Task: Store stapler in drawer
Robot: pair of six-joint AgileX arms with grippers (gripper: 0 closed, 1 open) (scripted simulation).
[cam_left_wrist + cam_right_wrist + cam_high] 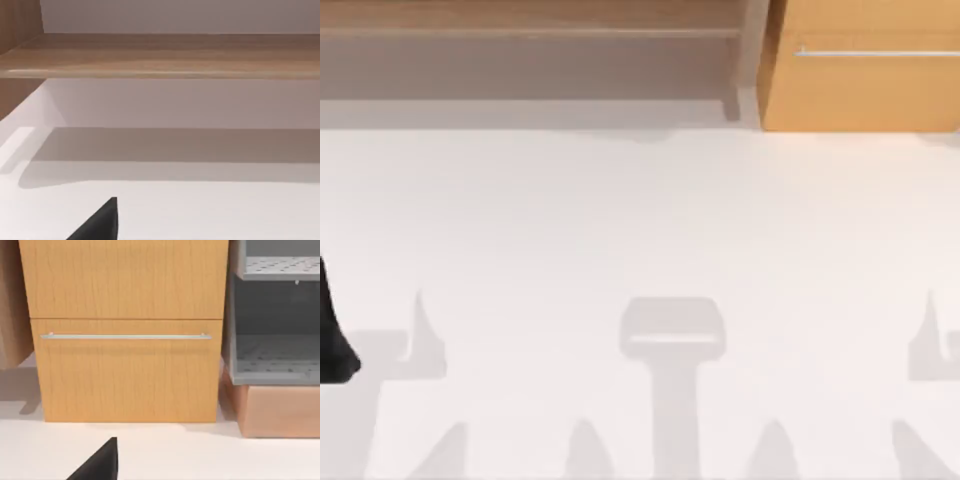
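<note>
The drawer [125, 367] is closed, rigid; grasp its thin, likely slippery handle [125, 336] mid-bar; my grippers' state cannot be told.

Drawer [860, 70] cut by right edge

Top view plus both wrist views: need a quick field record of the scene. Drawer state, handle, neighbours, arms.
drawer: light orange-tan wooden drawer front, flush with the cabinet, shut
handle: thin horizontal silver bar handle across the front
drawer position: table's far right
left of drawer: brown wooden shelf
right of drawer: grey perforated rack on a tan block
left arm: dark part at the table's left edge
table: white top
</note>
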